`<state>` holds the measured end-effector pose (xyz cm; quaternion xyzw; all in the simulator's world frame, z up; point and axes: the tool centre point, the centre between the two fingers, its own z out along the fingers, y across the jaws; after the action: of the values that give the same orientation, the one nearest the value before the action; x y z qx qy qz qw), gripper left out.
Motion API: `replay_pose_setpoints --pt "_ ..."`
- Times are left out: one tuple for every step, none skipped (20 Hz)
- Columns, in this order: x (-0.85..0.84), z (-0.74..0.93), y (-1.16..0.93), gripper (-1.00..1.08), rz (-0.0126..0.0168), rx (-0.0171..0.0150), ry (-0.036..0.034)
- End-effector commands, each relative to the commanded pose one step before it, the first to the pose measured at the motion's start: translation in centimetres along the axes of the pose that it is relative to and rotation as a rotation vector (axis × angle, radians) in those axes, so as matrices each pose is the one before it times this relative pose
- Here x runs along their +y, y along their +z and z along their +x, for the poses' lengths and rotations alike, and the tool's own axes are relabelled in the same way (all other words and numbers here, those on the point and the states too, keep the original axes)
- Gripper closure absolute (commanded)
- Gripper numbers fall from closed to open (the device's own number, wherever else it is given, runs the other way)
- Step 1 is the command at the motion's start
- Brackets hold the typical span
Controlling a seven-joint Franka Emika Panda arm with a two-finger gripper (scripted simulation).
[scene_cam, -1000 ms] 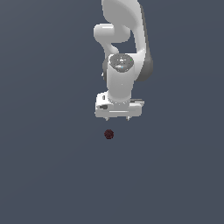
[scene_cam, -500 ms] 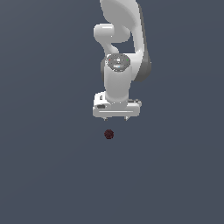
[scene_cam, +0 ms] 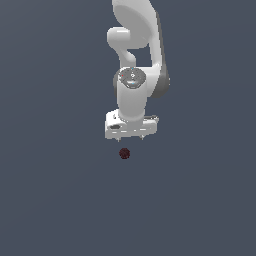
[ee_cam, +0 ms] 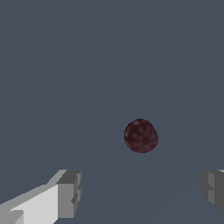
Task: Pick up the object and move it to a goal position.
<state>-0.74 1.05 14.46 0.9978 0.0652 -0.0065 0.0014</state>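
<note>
- Exterior view: we see a white robot arm [scene_cam: 134, 60] reaching down from the top of the frame over a plain slate-grey desk [scene_cam: 50, 200]. Its tool [scene_cam: 131, 137] points downward and hangs just short of the ball [scene_cam: 124, 153], a small dark maroon sphere resting on the desk. Ball and tool are near each other but not touching. From this angle we cannot tell how wide the fingers stand.
- Wrist view: we look down past the tool [ee_cam: 141, 192] at the ball [ee_cam: 141, 136]. One grey fingertip [ee_cam: 70, 192] shows at one edge and the other at the opposite edge, well apart, so the tool is spread wide with nothing between its fingers. The ball lies ahead of the gap, roughly centred between the two fingers.
- Progress, as we judge it: the tool is still approaching the ball, and nothing is gripped yet. Lowering, closing, lifting and carrying to the goal all remain. No goal marker is visible in either view.
</note>
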Motion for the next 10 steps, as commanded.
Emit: replay_pose_setpoints --pt "0.313 0.076 0.674 -0.92 -0.00132 0.00062 -0.04876" --pt "0.139 0.029 0.304 -0.92 -0.00050 0.00042 -0.02246" --pt "0.145 0.025 0.322 -0.92 -0.00046 0.00046 -0.02380" --pt "0.151 0.021 0.340 -0.92 -0.00042 0.00050 -0.02514" --pt "0.155 0.015 0.350 -0.92 -0.00036 0.00054 -0.02587" --pt "0.153 0.009 0.350 -0.92 -0.00029 0.00057 -0.02587" --pt "0.150 0.003 0.350 -0.92 -0.00022 0.00061 -0.02588" --pt "0.148 -0.003 0.350 -0.92 -0.00015 0.00065 -0.02586" --pt "0.144 -0.008 0.348 -0.92 -0.00009 0.00069 -0.02574" --pt "0.135 -0.013 0.333 -0.92 -0.00003 0.00070 -0.02461"
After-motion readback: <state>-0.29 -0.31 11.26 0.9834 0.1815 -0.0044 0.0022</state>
